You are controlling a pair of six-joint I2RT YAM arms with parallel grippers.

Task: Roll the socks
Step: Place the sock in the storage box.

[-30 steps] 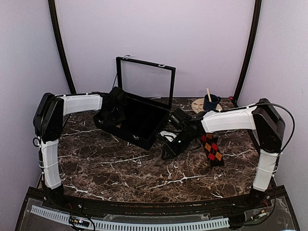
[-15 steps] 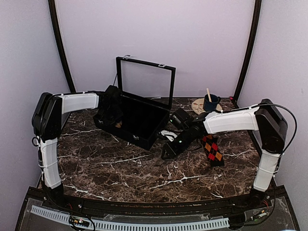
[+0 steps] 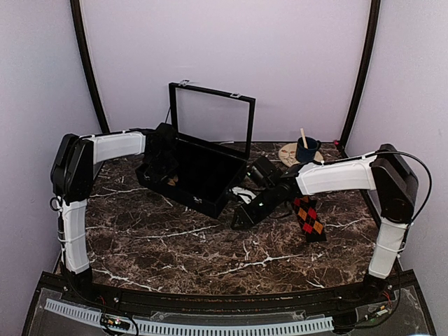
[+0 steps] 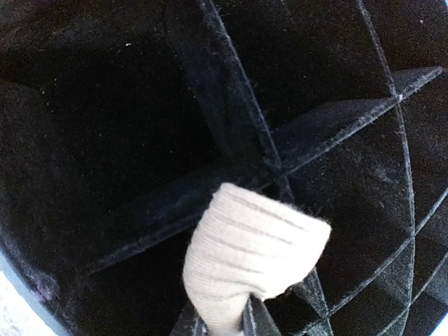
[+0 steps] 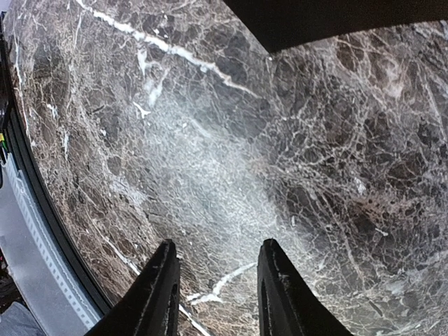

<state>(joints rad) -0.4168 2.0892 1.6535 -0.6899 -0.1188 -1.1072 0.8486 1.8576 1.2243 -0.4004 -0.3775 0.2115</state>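
Note:
One sock [image 3: 308, 217], black with red-orange argyle diamonds, lies flat on the marble table at the right, beside my right forearm. My left gripper [image 3: 162, 166] is inside the left end of the open black box [image 3: 210, 175]. In the left wrist view it [image 4: 224, 323] is shut on a pale, ribbed, rolled sock [image 4: 248, 255], held just above the box's black dividers [image 4: 231, 105]. My right gripper [image 3: 242, 218] hovers low over bare marble near the box's front corner. In the right wrist view it [image 5: 217, 262] is open and empty.
The box's glass lid [image 3: 212, 119] stands upright at the back. A dark blue mug [image 3: 306, 148] with a stick in it sits on a round coaster [image 3: 288, 152] at the back right. A small white part of my right gripper shows by the box's right corner.
My left gripper has shifted slightly back and deeper over the box's left end. My right gripper has eased a little left and down over the marble.

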